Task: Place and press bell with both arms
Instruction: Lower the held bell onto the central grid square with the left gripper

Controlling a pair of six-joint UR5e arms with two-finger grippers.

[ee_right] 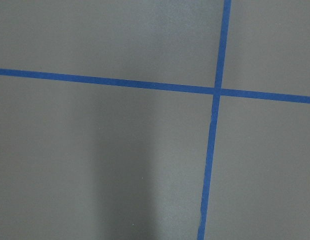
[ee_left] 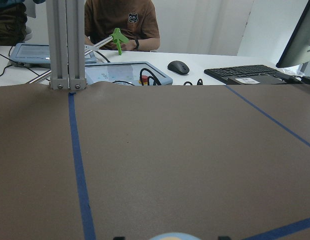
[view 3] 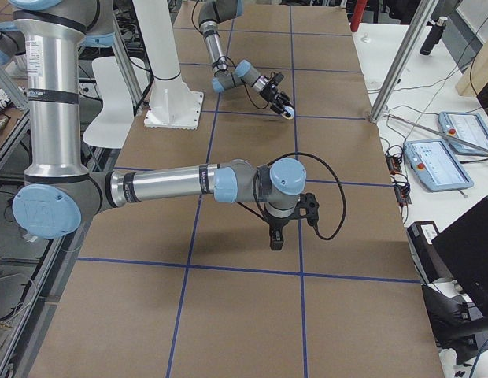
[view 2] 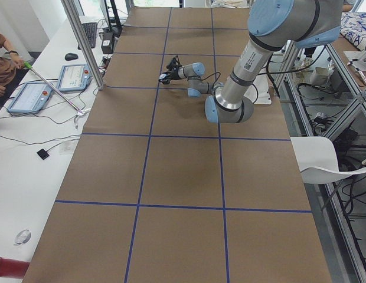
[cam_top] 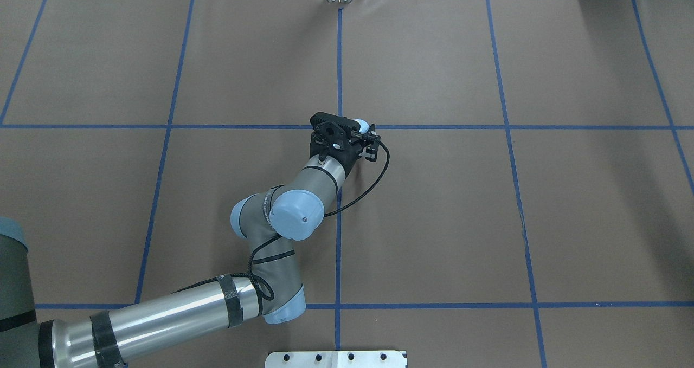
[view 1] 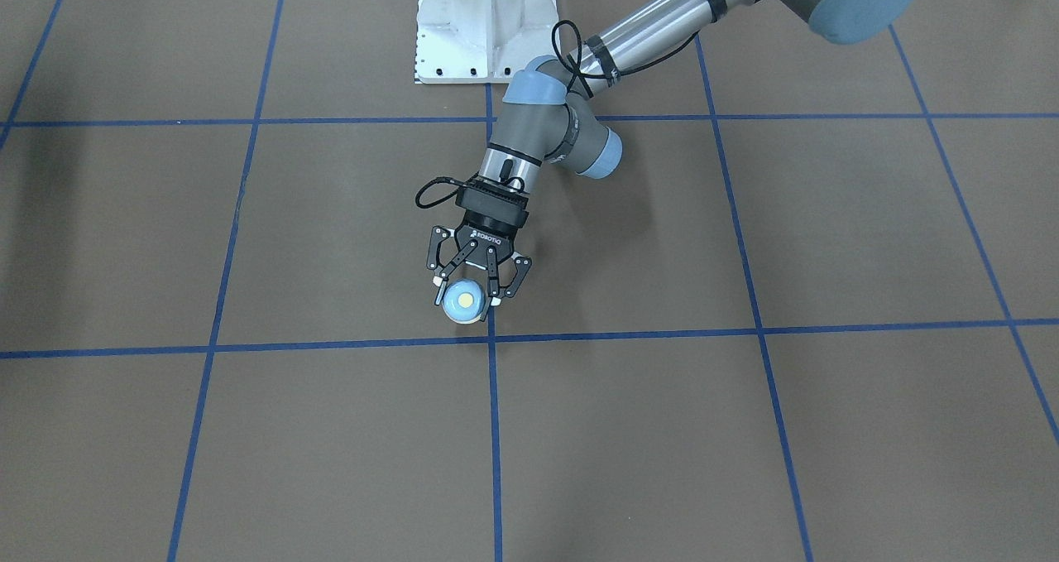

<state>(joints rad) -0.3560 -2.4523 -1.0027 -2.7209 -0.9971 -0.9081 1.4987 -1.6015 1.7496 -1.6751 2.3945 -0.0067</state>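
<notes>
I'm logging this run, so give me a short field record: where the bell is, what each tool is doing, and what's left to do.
bell: light-blue dome, cream button facing up, beside a blue tape crossing
left tool: shut on the bell
right tool: points down over the table, far from the bell; open
bell resting or lifted: lifted
press: not yet done

The table [view 1: 745, 429] is covered in dull brown paper, smooth, with blue tape lines [view 1: 494, 429] stuck on. The left arm [view 1: 521, 132] has a shiny silver metal tube [view 1: 662, 12] and smooth light-blue plastic caps [view 1: 536, 90]. Its tool [view 1: 467, 295] is dull black. The bell [view 1: 463, 301] looks smooth and a little shiny. The stand [view 1: 484, 24] is white painted metal.
</notes>
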